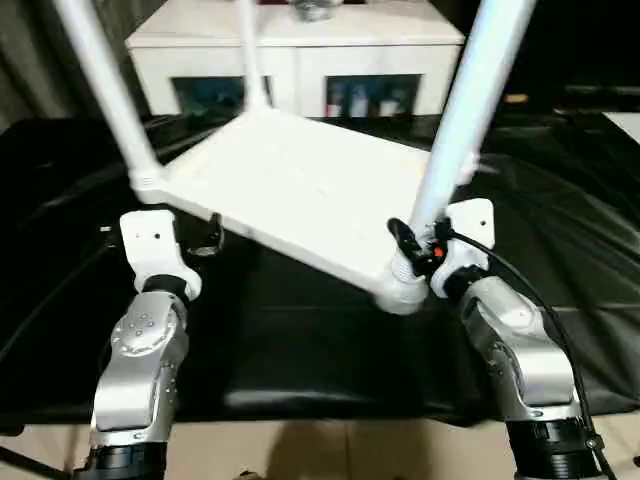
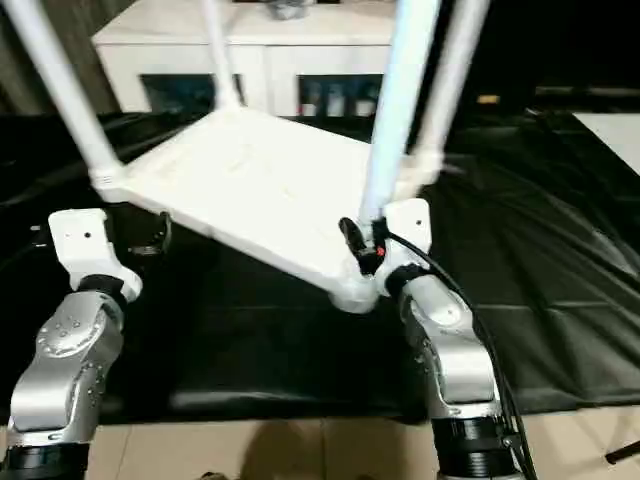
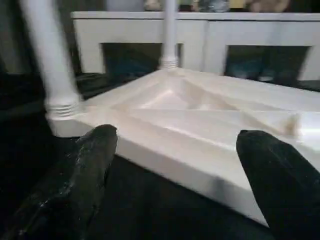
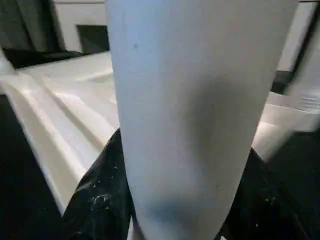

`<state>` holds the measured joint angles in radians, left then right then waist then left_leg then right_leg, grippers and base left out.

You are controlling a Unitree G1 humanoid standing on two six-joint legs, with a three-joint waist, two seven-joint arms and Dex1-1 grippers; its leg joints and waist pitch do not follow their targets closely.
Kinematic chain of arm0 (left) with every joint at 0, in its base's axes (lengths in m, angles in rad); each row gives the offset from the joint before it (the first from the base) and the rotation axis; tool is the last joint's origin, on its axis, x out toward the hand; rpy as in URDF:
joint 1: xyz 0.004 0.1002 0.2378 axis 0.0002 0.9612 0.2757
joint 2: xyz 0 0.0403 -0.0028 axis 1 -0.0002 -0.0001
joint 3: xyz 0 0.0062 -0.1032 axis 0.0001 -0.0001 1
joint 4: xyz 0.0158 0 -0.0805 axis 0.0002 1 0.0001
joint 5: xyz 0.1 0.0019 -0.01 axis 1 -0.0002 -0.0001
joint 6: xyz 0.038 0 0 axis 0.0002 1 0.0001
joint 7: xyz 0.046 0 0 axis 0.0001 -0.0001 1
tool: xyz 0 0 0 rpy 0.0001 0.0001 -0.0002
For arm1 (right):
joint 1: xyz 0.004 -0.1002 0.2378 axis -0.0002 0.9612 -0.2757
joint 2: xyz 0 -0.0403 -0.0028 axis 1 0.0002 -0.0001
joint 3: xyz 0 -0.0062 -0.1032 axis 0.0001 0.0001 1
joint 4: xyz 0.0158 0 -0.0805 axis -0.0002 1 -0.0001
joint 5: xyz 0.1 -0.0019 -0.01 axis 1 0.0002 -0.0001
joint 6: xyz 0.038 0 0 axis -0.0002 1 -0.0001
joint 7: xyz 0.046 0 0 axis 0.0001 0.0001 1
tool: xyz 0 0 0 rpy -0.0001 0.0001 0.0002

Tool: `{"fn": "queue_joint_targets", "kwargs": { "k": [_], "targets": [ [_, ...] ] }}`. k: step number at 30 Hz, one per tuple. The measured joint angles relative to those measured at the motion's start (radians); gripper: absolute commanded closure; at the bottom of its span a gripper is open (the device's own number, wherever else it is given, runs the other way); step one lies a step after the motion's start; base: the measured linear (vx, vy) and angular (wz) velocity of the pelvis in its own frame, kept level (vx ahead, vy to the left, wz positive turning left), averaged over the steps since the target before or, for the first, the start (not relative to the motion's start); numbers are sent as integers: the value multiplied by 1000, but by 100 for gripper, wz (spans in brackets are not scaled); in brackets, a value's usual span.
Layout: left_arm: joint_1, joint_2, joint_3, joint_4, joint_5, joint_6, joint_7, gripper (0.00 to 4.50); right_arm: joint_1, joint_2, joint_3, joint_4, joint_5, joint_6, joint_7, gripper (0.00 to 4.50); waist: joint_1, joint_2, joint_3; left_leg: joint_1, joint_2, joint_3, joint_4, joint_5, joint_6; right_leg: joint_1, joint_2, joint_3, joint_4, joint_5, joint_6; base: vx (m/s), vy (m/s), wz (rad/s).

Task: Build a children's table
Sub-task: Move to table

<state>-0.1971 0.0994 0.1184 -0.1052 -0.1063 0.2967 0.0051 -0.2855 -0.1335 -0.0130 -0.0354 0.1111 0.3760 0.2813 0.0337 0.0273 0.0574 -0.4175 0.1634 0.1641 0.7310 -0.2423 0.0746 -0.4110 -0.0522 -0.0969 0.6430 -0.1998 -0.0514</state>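
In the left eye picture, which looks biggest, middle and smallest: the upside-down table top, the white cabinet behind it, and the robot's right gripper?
1. table top, looks biggest, though it is nearer the camera.
2. cabinet, farther back and partly hidden by the table legs.
3. right gripper, smallest, closed around a table leg.

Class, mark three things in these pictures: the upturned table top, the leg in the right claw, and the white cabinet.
table top [image 1: 300, 190]: left eye view, ribbed underside.
leg [image 1: 465, 110]: left eye view, middle of shaft.
white cabinet [image 1: 290, 45]: left eye view, top edge.
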Motion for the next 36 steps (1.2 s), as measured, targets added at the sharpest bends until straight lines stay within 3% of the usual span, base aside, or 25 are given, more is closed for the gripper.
{"fn": "queue_joint_targets", "kwargs": {
  "k": [1, 2, 3, 4, 5, 6, 7, 8, 10, 12, 13, 14, 15, 16, 17, 18, 19, 20, 21, 23, 25, 29, 32, 34, 36],
  "targets": [
    [-2, -4, -10, 0, 0, 0, 0, 19, 0, -5, -1, 0, 0, -4, 0, 263, -1, -2, -1, 6, -28, -4, 21, -4, 7, -2, 1, -1, -2, 3, -3, -61, -163, 3],
    [-6, -6, -16, -2, 1, 0, 0, 19, 0, -7, -11, 0, -1, -12, 0, 263, 0, -1, -2, 20, -59, -9, -6, -4, 6, -8, 12, -7, -8, 11, -2, -61, -163, 3],
    [-10, -5, -16, -2, 2, 1, 0, 19, 0, -6, -14, 1, -1, -16, 0, 263, 0, 13, -4, 32, -66, -17, -49, -27, -5, -9, 26, -20, -18, 18, -1, -76, -121, 7],
    [-10, 0, -11, -1, 3, 2, -1, 19, 1, 2, -6, 7, -1, -16, 2, 263, 4, 13, -3, 33, -51, -25, -64, -13, -41, -8, 34, -34, -39, 28, -1, -69, -100, 4],
    [-9, 1, -8, 0, 2, 3, -5, 19, 1, 6, 2, 7, 0, -16, 7, 263, 4, 19, -5, 33, -37, -25, -71, -4, -56, -5, 37, -50, -55, 30, 2, -69, -100, 4],
    [-9, 2, -7, 0, 0, 3, -11, 19, 1, 11, 9, 7, 1, -16, 11, 263, 5, 24, -4, 33, -24, -24, -75, 3, -68, -1, 38, -63, -65, 32, 5, -57, -73, 4],
    [-10, 2, -7, 0, -10, 3, -24, 19, 0, 16, 24, 8, 3, -16, 16, 263, 5, 26, -4, 35, -18, -20, -77, 7, -75, 1, 39, -65, -62, 34, 2, -52, -52, 9],
    [-10, 2, -7, 0, -15, 3, -32, 19, 0, 19, 29, 8, 4, -16, 21, 263, 7, 26, -4, 38, -18, -17, -76, 4, -81, 3, 38, -64, -59, 37, -4, -52, -52, 9],
    [-7, 1, -12, -1, -18, 3, -44, 19, 0, 14, 32, 8, 5, -16, 28, 263, 10, 20, 2, 56, -21, 5, -87, 2, -82, 9, 27, -66, -61, 40, -9, -50, -47, 14],
    [-7, 2, -16, -2, -19, 3, -45, 19, 0, 13, 31, 10, 9, -16, 31, 263, 12, 24, 5, 61, -16, 7, -97, 3, -83, 18, 24, -81, -80, 40, -9, -26, -21, 6],
    [-4, 2, -16, -3, -18, 3, -46, 19, 0, 17, 33, 14, 14, -15, 34, 263, 7, 37, 7, 62, 2, 2, -101, 3, -84, 37, 29, -105, -107, 39, -7, 0, 0, 0],
    [-4, 3, -16, -3, -18, 3, -46, 19, 0, 21, 35, 20, 14, -15, 35, 263, 8, 45, 9, 65, 17, 3, -105, 7, -90, 47, 32, -113, -104, 27, 9, 0, 0, 0],
    [-4, 8, -15, -3, -18, 2, -46, 19, -2, 24, 42, 23, 14, -15, 40, 263, 10, 39, 9, 75, 30, 31, -105, 17, -107, 33, 26, -76, -47, -3, 24, 0, 0, 0],
    [-3, 12, -14, -3, -18, 2, -46, 19, -2, 28, 53, 27, 14, -15, 47, 263, 17, 20, 7, 88, 32, 80, -104, 17, -108, 28, -13, -24, 19, -19, 16, 28, -38, -28],
    [-3, 10, -11, -4, -18, 1, -46, 19, -8, 29, 61, 33, 14, -15, 53, 263, 26, 0, 4, 101, 37, 115, -101, 15, -111, 25, -35, 0, 41, -47, 39, 28, -38, -28],
    [7, 12, -4, -5, -18, 1, -47, 19, -19, 33, 69, 44, 14, -16, 57, 263, 29, 2, 6, 102, 34, 117, -100, 7, -121, 17, -34, 6, 40, -45, 35, 27, -49, -44],
    [7, 11, -4, -6, -18, 1, -52, 19, -26, 29, 70, 45, 13, -16, 57, 263, 40, 1, 3, 81, 17, 91, -97, -6, -130, 10, -28, 22, 41, -43, 34, 55, -21, -40],
    [3, 10, -14, -6, -18, 1, -58, 19, -25, 21, 65, 49, 13, -17, 57, 263, 44, 5, 2, 74, 1, 57, -100, -6, -129, 6, -25, 23, 39, -41, 32, 55, -21, -40],
    [2, 6, -27, -8, -18, 1, -65, 19, -24, 11, 62, 57, 12, -17, 57, 263, 45, 7, 0, 67, -4, 38, -100, 6, -128, 3, -18, 21, 37, -37, 29, 62, -34, -15],
    [3, 10, -29, -8, -18, 1, -68, 19, -25, 9, 59, 62, 10, -19, 57, 263, 39, 7, 0, 57, -2, 19, -97, 17, -127, 1, -4, 22, 29, -30, 24, 0, 0, 0],
    [3, 18, -30, -8, -17, 1, -79, 19, -25, 11, 62, 62, 8, -21, 58, 263, 35, 7, -1, 50, -1, 13, -99, 18, -127, -1, -1, 18, 19, -22, 16, 0, 0, 0],
    [3, 31, -36, -8, -18, 1, -103, 19, -26, 18, 64, 70, 4, -30, 57, 263, 35, 9, -1, 49, 0, 13, -98, 18, -123, -2, 1, 19, 9, -17, 18, 0, 0, 0],
    [5, 48, -37, -8, -19, 1, -129, 19, -29, 20, 64, 77, 6, -30, 58, 263, 51, 12, -3, 57, 19, 46, -97, 11, -137, -8, 44, 76, -15, 2, 29, -4, 14, -26],
    [7, 52, -37, -7, -19, 1, -133, 19, -29, 21, 69, 81, 6, -30, 59, 263, 50, 16, 0, 80, 29, 68, -98, -3, -133, -9, 57, 97, -22, 4, 30, -13, 25, -48],
    [10, 52, -36, -7, -19, 1, -133, 19, -31, 22, 73, 81, 6, -33, 60, 263, 45, 17, 2, 110, 29, 79, -98, -23, -138, -2, 53, 97, -21, 4, 30, 15, 36, -55]
  ]
}}
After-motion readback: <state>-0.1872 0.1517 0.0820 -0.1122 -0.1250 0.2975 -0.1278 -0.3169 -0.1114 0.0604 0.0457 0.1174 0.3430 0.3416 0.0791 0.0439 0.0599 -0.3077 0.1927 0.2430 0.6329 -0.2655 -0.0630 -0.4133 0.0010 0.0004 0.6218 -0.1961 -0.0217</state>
